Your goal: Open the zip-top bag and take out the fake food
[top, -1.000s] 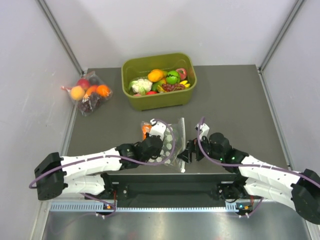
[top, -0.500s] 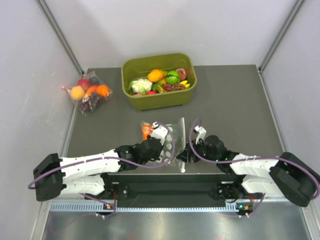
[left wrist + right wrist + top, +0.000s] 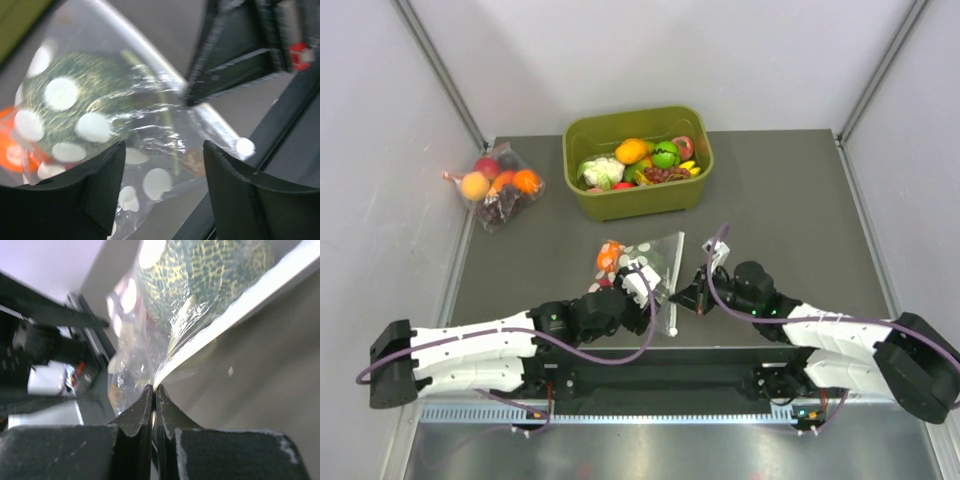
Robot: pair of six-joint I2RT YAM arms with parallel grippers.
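Zip-top bag (image 3: 655,255), zip edge rightward, strip seemingly near-far

Right half of table (image 3: 800,190) open, easy pass. Bare strip between green tub (image 3: 620,207), far centre, and zip-top bag (image 3: 645,258), near centre. Far left blocked by small fruit bag (image 3: 498,185). Both left gripper (image 3: 650,287) and right gripper (image 3: 682,298) crowd zip-top bag's near and right sides; its far edge free.
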